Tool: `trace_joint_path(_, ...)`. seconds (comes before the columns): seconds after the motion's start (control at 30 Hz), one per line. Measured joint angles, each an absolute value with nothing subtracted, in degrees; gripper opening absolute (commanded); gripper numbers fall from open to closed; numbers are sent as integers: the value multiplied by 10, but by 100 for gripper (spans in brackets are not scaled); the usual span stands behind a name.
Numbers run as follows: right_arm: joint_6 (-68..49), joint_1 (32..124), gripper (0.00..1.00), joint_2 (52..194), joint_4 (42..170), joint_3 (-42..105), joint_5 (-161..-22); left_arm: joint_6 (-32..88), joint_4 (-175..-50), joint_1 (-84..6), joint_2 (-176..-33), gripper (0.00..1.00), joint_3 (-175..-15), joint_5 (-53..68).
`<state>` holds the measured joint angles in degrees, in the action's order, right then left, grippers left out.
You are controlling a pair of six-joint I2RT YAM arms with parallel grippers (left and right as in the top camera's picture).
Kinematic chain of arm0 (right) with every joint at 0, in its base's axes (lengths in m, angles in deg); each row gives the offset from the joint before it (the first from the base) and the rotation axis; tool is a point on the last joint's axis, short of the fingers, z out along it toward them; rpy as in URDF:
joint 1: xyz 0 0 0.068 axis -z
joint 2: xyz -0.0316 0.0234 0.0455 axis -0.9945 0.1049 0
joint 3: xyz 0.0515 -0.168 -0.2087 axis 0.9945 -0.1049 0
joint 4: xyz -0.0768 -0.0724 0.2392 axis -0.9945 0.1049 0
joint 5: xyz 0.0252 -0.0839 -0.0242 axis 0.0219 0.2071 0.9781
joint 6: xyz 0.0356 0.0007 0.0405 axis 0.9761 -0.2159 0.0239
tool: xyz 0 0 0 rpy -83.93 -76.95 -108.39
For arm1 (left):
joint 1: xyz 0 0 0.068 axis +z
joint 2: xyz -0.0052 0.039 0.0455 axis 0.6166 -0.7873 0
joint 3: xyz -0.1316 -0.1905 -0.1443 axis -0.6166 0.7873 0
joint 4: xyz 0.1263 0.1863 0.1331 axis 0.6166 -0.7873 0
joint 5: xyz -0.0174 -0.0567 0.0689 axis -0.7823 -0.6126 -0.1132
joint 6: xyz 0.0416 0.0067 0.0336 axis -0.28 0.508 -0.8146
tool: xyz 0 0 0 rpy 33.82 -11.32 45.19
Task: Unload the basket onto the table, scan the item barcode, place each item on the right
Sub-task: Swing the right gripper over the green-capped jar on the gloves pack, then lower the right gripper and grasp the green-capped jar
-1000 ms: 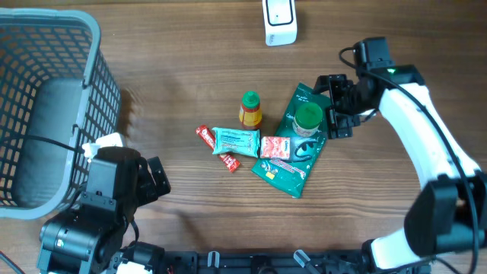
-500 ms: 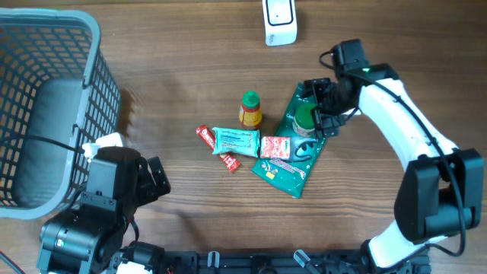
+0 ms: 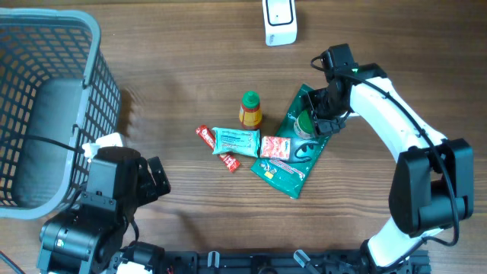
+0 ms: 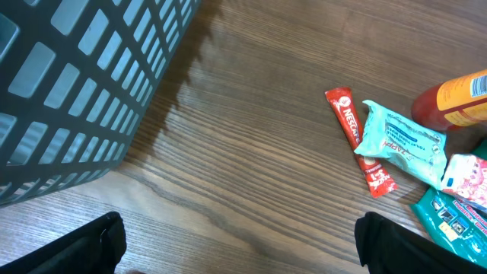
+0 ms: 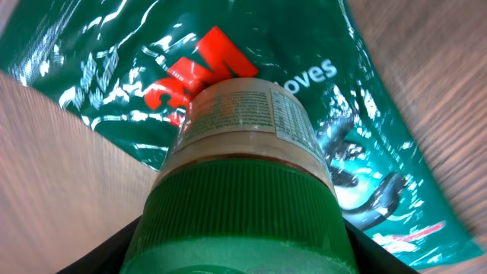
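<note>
The wooden table (image 3: 190, 76) carries everything, and the green glove packet (image 3: 285, 171) lying flat near its middle serves as the marker. Far to the left of that packet stands the grey mesh basket (image 3: 106, 99), reaching to the table's far-left corner. The right arm (image 3: 388, 114) bends in from the packet's right side, and the right gripper (image 3: 313, 113) sits over the packet's far end with a finger on either side of the jar; the jaws press on it. The left arm (image 3: 99, 205) rests well to the packet's left and nearer the robot, beside the basket, and the left gripper (image 4: 243, 247) has its jaws wide apart around bare wood. Beyond the packet, toward the far edge, stands the white scanner (image 3: 279, 21). The green-lidded jar (image 3: 304, 124), the item to scan, stands upright on the packet's far end, its printed label visible in the right wrist view. Just left of the packet stands a yellow bottle (image 3: 250, 110) with a green cap. A pink-and-white packet (image 3: 275, 147) overlaps the packet's left edge, a pale teal packet (image 3: 236, 141) lies left of that, and a red sachet (image 3: 217, 148) lies partly under the teal one.
</note>
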<state>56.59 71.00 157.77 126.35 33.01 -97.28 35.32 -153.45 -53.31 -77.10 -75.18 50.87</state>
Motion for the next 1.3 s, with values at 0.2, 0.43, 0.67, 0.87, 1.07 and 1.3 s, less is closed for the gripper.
trace_joint_path(0.2, 370, 713, 56, 1578, 1360, 354, -945, 353, -1535, -533, -771, 100, -752, 509)
trace_joint_path(0.43, 91, 715, 71, 1578, 1408, 419, -919, 353, -1535, -533, -771, 100, -752, 509)
trace_joint_path(0.67, -39, 715, 74, 1578, 1399, 420, -901, 353, -1535, -533, -771, 100, -752, 509)
trace_joint_path(0.87, -79, 715, 78, 1578, 1402, 420, -878, 353, -1535, -533, -771, 100, -752, 509)
trace_joint_path(1.07, -90, 715, 90, 1578, 1401, 420, -868, 353, -1535, -533, -771, 100, -752, 509)
trace_joint_path(1.3, -49, 715, 99, 1578, 1480, 449, -875, 353, -1535, -533, -771, 100, -752, 509)
